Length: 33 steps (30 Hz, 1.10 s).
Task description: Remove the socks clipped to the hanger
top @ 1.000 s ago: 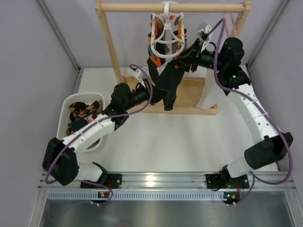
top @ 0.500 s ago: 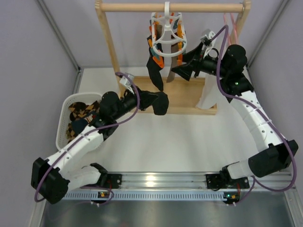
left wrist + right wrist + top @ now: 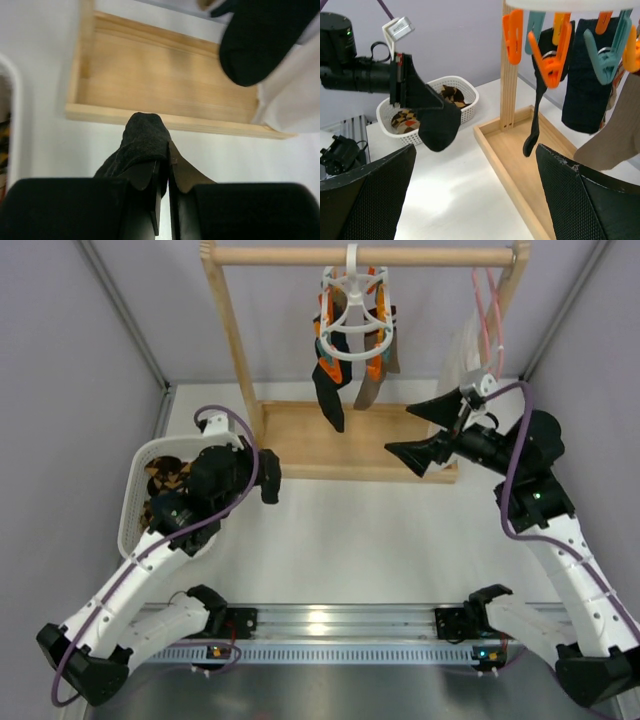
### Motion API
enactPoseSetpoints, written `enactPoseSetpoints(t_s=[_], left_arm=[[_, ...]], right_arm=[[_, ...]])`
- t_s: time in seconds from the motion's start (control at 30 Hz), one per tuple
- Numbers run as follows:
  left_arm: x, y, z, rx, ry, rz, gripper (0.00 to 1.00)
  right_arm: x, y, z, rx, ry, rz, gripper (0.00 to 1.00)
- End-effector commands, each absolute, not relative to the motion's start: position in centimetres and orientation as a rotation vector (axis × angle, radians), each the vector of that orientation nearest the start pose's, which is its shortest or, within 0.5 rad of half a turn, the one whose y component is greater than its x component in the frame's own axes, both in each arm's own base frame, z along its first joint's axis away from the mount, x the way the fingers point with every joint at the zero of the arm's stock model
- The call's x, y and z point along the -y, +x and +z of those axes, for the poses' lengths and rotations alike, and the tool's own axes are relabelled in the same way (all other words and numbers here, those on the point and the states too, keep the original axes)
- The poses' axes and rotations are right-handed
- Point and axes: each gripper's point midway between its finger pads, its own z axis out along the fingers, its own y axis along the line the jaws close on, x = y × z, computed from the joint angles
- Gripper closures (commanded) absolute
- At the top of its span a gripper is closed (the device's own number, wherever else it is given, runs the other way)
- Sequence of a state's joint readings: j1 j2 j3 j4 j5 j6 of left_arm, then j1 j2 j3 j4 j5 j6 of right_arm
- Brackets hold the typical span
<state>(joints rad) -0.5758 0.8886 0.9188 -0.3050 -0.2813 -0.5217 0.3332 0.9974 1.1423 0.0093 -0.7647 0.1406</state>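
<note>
The white hanger (image 3: 352,312) hangs from the wooden rail with orange and teal clothespins (image 3: 512,35). A dark sock (image 3: 328,395) and a brown sock (image 3: 370,388) are still clipped to it; the right wrist view shows dark socks (image 3: 584,85) and the brown one (image 3: 610,142). My left gripper (image 3: 262,472) is shut on a loose dark sock (image 3: 144,142), just right of the basket. Below and right of the hanger, my right gripper (image 3: 425,430) stands wide open and holds nothing.
A white basket (image 3: 165,443) at the left holds argyle socks (image 3: 452,94). The wooden rack's tray base (image 3: 340,435) lies under the hanger. A pink wire hanger (image 3: 488,300) with a white garment (image 3: 460,350) hangs at the rail's right end.
My left gripper has pulled a dark sock off the hanger and carried it left toward the basket. The right gripper has opened wide and drawn back down-right from the hanger.
</note>
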Motion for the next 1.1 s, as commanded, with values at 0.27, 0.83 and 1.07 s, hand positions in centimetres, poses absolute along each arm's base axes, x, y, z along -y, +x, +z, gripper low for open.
enactPoseSetpoints(t_s=[0.27,0.83,1.07], left_arm=[[-1.8,29.4,28.4,-1.814,-0.733,0.008,0.92],[-8.3,36.0,16.7,-2.136,-1.023,-0.334,0.39],[-6.6,34.4,23.3,-2.008,-0.804,-0.242,0.02]], right_arm=[[-18.7,17.0,37.4,-1.348,-0.668,0.949,0.01],[-16.5,12.6,33.5,-1.377,-0.622,0.922,0.00],[-16.6,12.9,33.0,-1.388,-0.614,0.930,0.01]])
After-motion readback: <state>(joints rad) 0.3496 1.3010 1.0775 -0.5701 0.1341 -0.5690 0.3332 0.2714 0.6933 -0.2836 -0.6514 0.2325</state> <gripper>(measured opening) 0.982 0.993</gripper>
